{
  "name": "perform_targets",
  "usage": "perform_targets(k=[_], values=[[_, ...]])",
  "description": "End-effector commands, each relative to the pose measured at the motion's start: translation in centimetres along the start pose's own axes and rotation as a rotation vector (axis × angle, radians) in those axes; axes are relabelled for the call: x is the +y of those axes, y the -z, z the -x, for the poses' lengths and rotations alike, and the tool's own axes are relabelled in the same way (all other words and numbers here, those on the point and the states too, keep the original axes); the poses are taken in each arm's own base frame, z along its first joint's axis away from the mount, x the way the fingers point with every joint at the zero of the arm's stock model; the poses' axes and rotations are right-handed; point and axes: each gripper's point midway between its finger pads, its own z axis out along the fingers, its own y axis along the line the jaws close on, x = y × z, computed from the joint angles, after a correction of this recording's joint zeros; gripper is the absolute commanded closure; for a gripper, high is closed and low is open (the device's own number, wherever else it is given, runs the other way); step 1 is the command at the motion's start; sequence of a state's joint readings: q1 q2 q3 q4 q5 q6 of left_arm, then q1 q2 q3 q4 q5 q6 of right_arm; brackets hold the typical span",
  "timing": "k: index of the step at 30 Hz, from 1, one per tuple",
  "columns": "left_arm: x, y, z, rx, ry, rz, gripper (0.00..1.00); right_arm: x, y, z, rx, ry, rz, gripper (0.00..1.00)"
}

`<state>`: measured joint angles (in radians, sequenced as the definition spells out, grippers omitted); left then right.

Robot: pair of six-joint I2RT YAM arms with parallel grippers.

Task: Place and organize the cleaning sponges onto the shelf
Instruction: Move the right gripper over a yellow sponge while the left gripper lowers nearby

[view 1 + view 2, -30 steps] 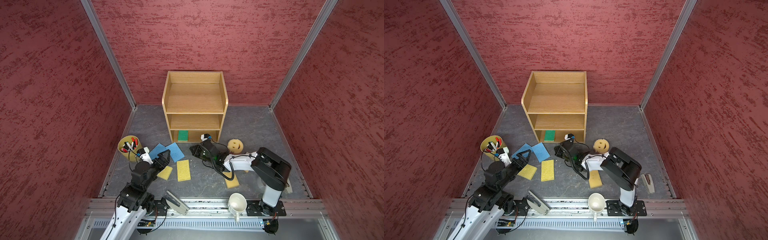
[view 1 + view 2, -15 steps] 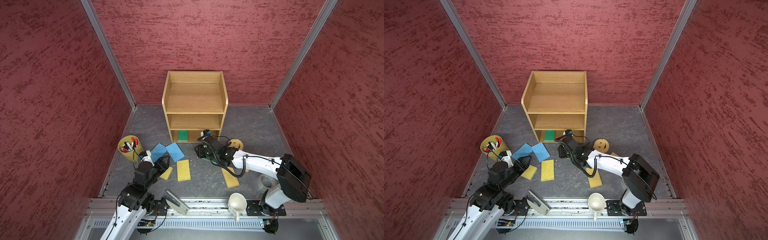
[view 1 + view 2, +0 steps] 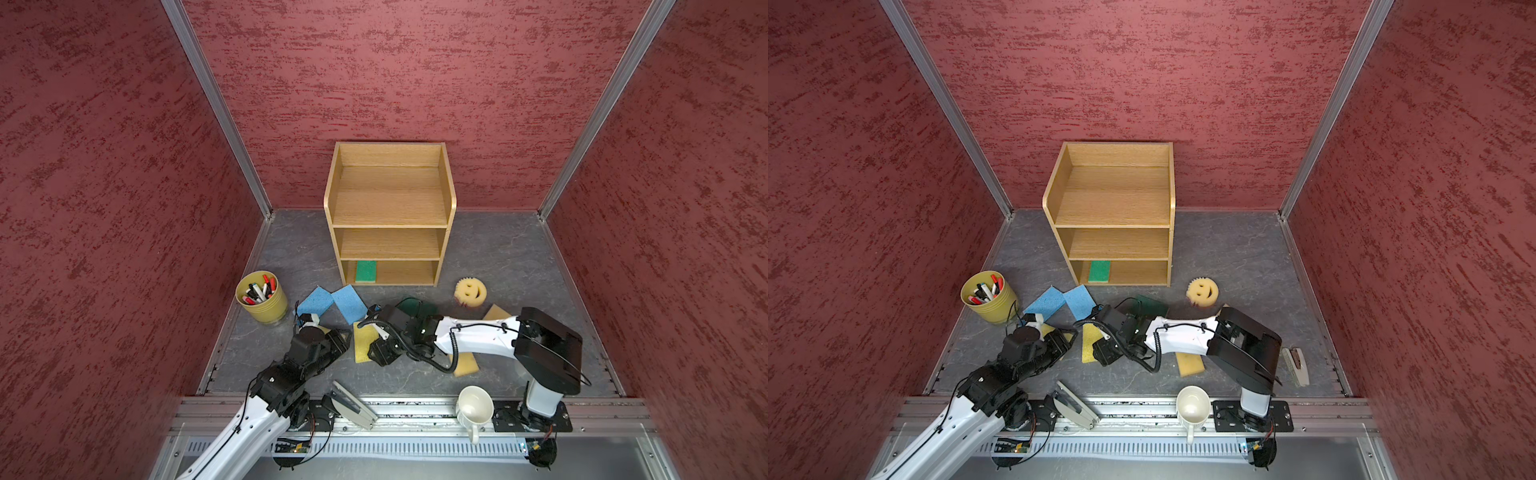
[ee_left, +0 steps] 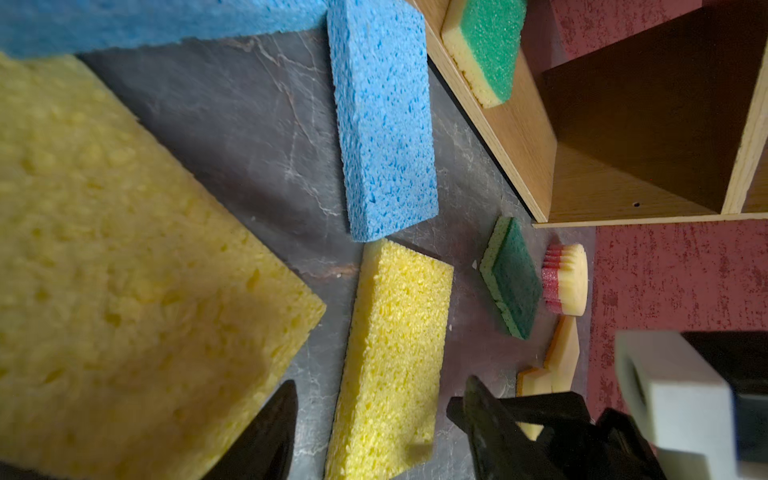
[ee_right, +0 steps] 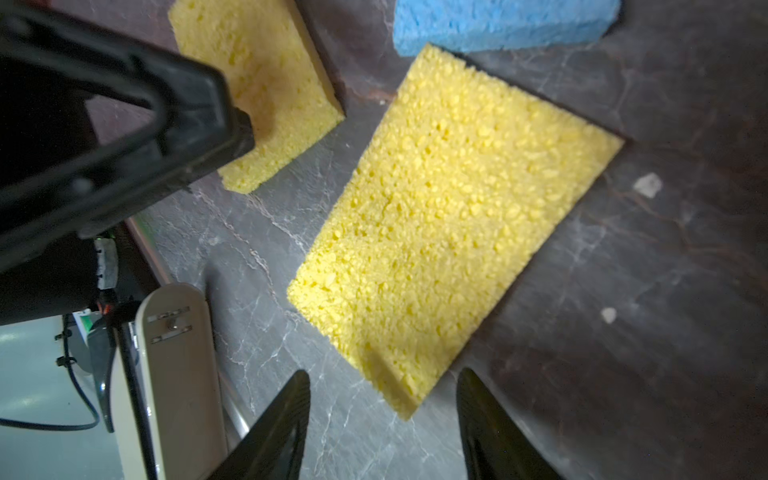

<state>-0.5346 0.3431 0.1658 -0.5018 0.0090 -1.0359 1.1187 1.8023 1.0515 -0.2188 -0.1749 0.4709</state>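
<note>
Both top views: I saw one green sponge (image 3: 365,271) lying at the left of the bottom tier of the shelf (image 3: 1113,195). Two blue sponges (image 3: 332,300) lay on the worktop (image 3: 498,257) below it. Right wrist view: the right gripper (image 5: 383,372) had its jaws released beside a yellow sponge (image 5: 453,232) at mid-frame. Left wrist view: the left gripper (image 4: 380,380) had its jaws apart and empty.

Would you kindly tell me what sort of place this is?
Probably a robot test cell: red textured panel walls in aluminium framing, two white-and-black arms bolted to a metal rail, and a light oak-coloured wooden shelf.
</note>
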Motion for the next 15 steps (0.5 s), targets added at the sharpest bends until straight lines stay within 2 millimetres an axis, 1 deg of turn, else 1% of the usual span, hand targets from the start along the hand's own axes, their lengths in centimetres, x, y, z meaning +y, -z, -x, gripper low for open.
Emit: perform_targets(k=[1, 3, 5, 6, 8, 9, 10, 12, 15], values=[[-1.0, -0.1, 0.8, -0.048, 0.014, -0.029, 0.36, 0.1, -0.5, 0.5, 0.010, 0.000, 0.008, 0.41], [-0.9, -0.4, 0.7, -0.047, 0.013, -0.023, 0.35, 0.1, -1.0, 0.4, 0.011, -0.013, 0.016, 0.41], [-1.0, -0.5, 0.7, -0.046, 0.009, -0.020, 0.35, 0.2, -1.4, 0.4, 0.010, -0.021, 0.031, 0.45], [-1.2, -0.6, 0.8, -0.046, 0.006, -0.024, 0.34, 0.2, -1.6, 0.4, 0.002, -0.024, 0.035, 0.53], [-1.4, -0.6, 0.9, -0.048, -0.001, -0.026, 0.34, 0.0, -1.5, 0.8, -0.021, -0.033, 0.048, 0.71], [-1.5, -0.7, 0.9, -0.049, -0.004, -0.025, 0.33, -0.2, -1.4, 1.1, -0.034, -0.042, 0.048, 0.79], [-1.6, -0.6, 1.0, -0.050, -0.006, -0.026, 0.33, -0.6, -1.1, 1.4, -0.050, -0.056, 0.048, 0.83], [-2.1, -0.5, 1.2, -0.053, -0.020, -0.032, 0.32, -1.2, -0.3, 2.0, -0.081, -0.086, 0.057, 0.87], [-3.1, -0.1, 1.7, -0.062, -0.037, -0.047, 0.30, -2.0, 1.5, 3.1, -0.144, -0.132, 0.084, 0.90]])
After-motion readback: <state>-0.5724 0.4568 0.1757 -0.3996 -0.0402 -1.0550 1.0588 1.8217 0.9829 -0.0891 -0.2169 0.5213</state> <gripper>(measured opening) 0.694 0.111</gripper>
